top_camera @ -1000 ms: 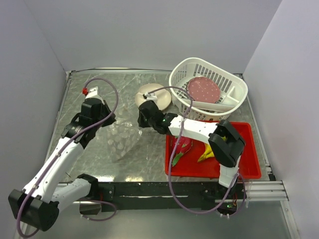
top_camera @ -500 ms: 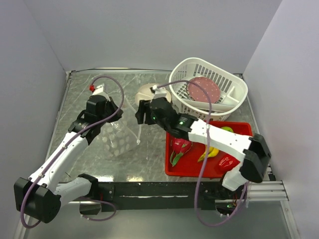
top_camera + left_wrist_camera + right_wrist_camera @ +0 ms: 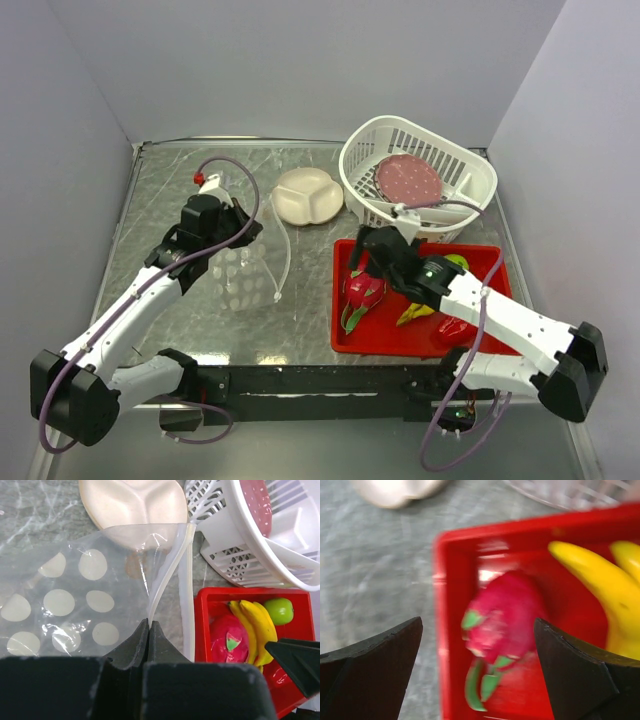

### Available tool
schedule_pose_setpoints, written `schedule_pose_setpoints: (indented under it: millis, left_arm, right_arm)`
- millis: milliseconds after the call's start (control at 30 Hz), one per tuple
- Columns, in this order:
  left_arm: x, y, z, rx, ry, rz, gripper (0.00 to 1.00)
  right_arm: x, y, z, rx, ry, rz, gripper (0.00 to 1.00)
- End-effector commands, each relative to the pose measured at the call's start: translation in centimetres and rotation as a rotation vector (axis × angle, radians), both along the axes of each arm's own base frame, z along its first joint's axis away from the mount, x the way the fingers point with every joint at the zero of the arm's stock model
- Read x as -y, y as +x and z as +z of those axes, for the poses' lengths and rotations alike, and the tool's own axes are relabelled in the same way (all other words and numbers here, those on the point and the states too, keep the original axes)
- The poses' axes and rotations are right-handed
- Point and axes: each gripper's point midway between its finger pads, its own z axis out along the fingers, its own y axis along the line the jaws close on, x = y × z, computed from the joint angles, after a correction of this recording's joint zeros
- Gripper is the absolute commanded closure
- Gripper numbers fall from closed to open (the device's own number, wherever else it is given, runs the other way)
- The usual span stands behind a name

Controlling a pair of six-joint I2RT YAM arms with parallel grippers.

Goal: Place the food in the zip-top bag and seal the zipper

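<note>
We can read no words, numbers, labels or brand marks on anything here; the zip-top bag (image 3: pixel 75 595) bears only plain white dots.

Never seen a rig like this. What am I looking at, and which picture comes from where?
Two robot arms are bolted at the near edge of a grey marbled table. The wide picture is from a fixed camera above; the other two are from cameras on each wrist. The left end effector is shut on the edge of a clear plastic bag with white dots. The right end effector is open above a pink-red toy dragon fruit, which lies in a red tray with a yellow banana and small green apple. Behind stand a cream divided plate and a white slotted basket holding a round reddish disc.
</note>
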Motion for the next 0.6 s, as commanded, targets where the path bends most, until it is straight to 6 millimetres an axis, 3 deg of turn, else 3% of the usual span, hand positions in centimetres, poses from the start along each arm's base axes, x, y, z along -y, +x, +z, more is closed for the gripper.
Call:
schedule_pose_setpoints:
  millis: [0,100,233,333,567]
  left_arm:
    - [1.4,0.1,1.4,0.042,-0.041,-0.045,0.99]
    - [1.7,-0.1,1.6,0.045,-0.041,-0.053,0.99]
    - [1.8,-0.2,1.8,0.051,-0.041,-0.055,0.99]
    - [2.0,-0.3,1.8,0.05,-0.041,-0.058,0.99]
    - [2.3,-0.5,1.8,0.047,-0.043,-0.064,0.99]
  right_arm:
    - [3.0,-1.0,-1.7,-0.05,0.026,-0.106,0.0]
    - [4.5,-1.9,-2.8,-0.079,0.02,-0.155,0.0]
    - [5.1,-3.0,-3.7,-0.096,0.057,-0.16,0.0]
    - [4.3,-3.5,-4.5,-0.114,0.094,-0.116,0.0]
    - [2.0,-2.7,-4.0,-0.073,0.158,-0.025,0.0]
